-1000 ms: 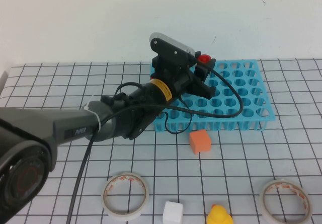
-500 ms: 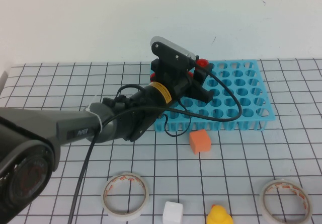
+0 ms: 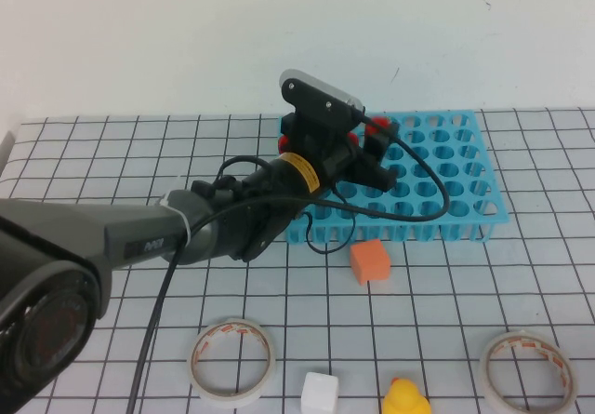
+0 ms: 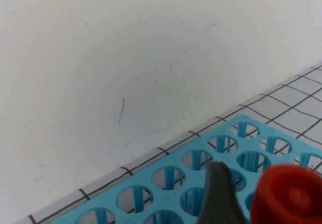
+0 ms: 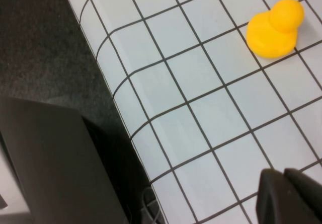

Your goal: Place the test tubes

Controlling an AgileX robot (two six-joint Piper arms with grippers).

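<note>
A light blue test tube rack (image 3: 456, 167) stands at the back of the gridded table, and my left gripper (image 3: 372, 144) hovers over its left part. A red-capped test tube (image 3: 376, 126) stands upright between the spread fingers, its lower part down in the rack. In the left wrist view the red cap (image 4: 291, 194) sits right beside one dark finger (image 4: 217, 194) above the rack's holes (image 4: 201, 161). Another red cap (image 3: 284, 141) shows at the rack's left end, behind the arm. My right gripper (image 5: 292, 194) is shut, empty, low over bare table; the high view does not include it.
An orange cube (image 3: 370, 261) lies just in front of the rack. Near the front edge are two tape rolls (image 3: 232, 360) (image 3: 525, 369), a white cube (image 3: 319, 393) and a yellow duck (image 3: 406, 399). The duck (image 5: 274, 27) also shows in the right wrist view, as does the table's edge.
The left gripper has sunk a little over the rack and its fingers have spread. The red cap sits lower than before. The right arm is unchanged.
</note>
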